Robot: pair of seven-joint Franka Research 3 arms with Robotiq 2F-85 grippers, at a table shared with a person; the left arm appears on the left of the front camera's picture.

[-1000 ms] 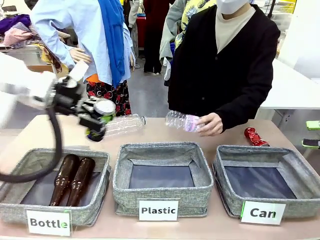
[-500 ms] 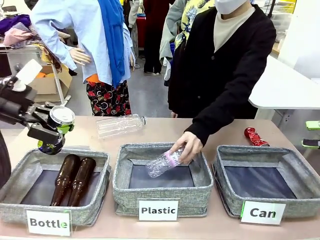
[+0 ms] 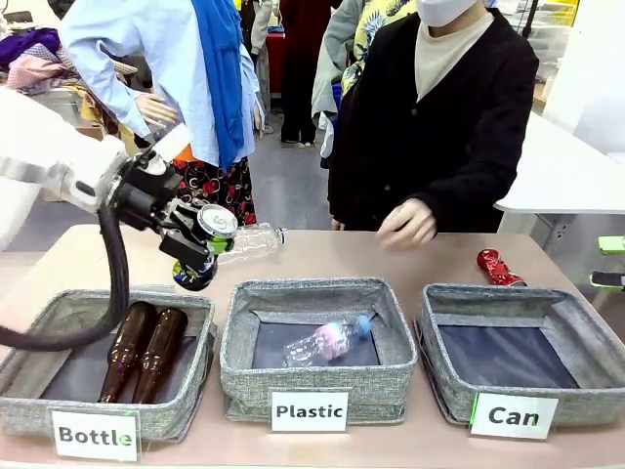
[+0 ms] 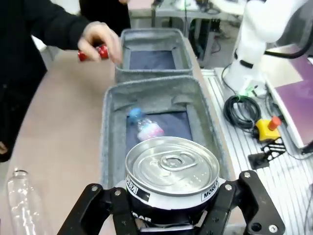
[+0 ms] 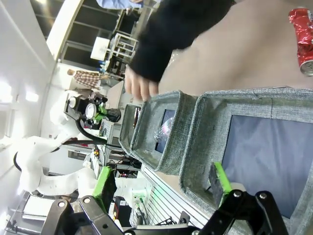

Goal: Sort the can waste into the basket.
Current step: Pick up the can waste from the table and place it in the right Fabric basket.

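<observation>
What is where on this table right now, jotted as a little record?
Left pincer: shut on the dark can, lifted off the table
Right pincer: open, holding nothing
Crushed red can: on the table behind the Can basket
Can basket: no can inside yet
Plastic basket: one clear plastic bottle
Bottle basket: two brown glass bottles
Person's hand: raised over the far side of the table

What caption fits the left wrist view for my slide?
Left gripper shut on a silver-topped dark can, a plastic bottle lying in the grey basket beyond.
</observation>
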